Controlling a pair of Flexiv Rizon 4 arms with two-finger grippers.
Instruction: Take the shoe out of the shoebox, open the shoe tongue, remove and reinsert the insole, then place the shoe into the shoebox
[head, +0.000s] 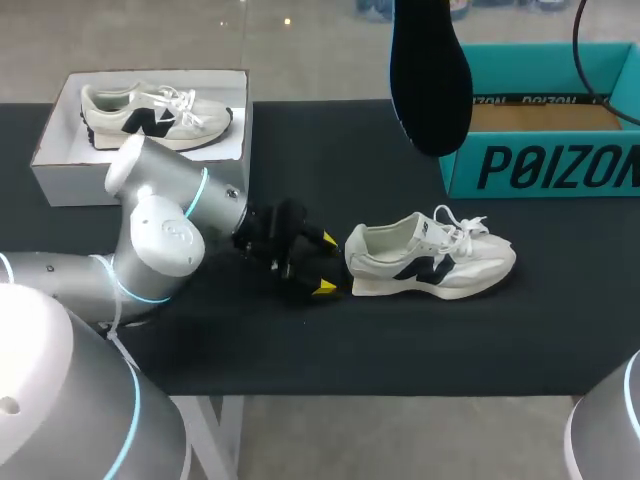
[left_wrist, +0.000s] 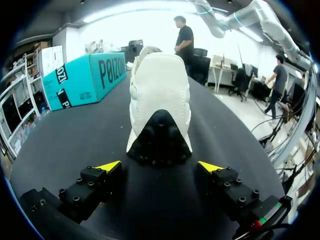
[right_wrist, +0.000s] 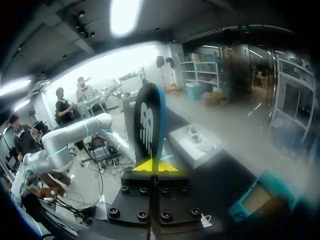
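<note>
The left fingers (left_wrist: 107, 166) are spread wide and hold nothing, lying low over the black surface (head: 300, 350). Just ahead of the gap between them, close to both yellow tips but not touching, is the heel of the shoe (left_wrist: 160, 100). The shoe stands upright on its sole, outside any box, with its toe pointing straight away from the fingers. It is off-white with a black patch at the heel, a black letter mark on the side, and white laces loose over the tongue.

Farther ahead of the left fingers, beyond the shoe and off to one side, stands the open teal shoebox (head: 545, 165), its brown cardboard floor showing.

The right fingers (right_wrist: 145, 165) are high above the surface and pinched shut on one end of the dark insole (right_wrist: 148, 127), which sticks straight out ahead of them. In the head view it hangs in front of the shoebox's near corner.

Well beyond the insole, on the surface past the left arm (head: 165, 235), sits a white box (head: 60, 165) holding a second shoe (head: 155, 115) of the same kind.
</note>
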